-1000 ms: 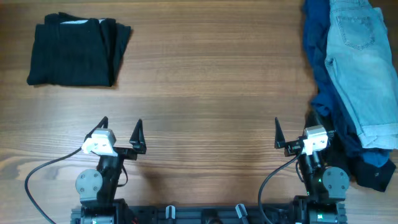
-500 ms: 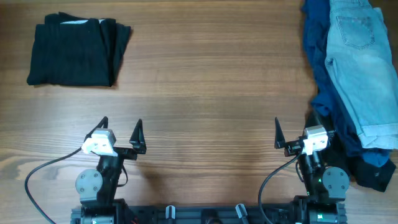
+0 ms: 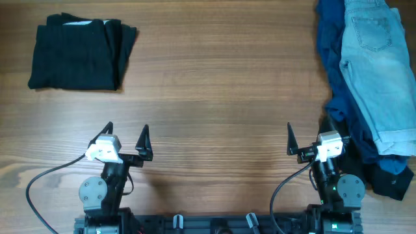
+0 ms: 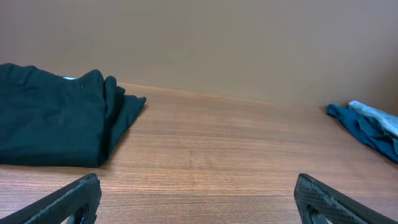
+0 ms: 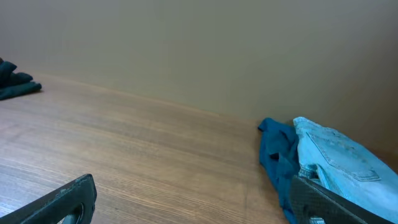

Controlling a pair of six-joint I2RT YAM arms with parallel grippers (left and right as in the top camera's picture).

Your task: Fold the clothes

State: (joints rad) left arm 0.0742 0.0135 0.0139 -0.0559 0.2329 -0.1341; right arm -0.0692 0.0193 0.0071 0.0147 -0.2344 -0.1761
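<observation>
A folded black garment lies at the far left of the table; it also shows in the left wrist view. A heap of unfolded clothes sits at the right edge: light blue denim shorts on top of a dark blue garment, also in the right wrist view. My left gripper is open and empty near the front edge. My right gripper is open and empty near the front edge, its right finger next to the blue heap.
The wooden table stretches between the black garment and the heap. A plain wall stands behind its far edge. The arm bases and cables sit at the front edge.
</observation>
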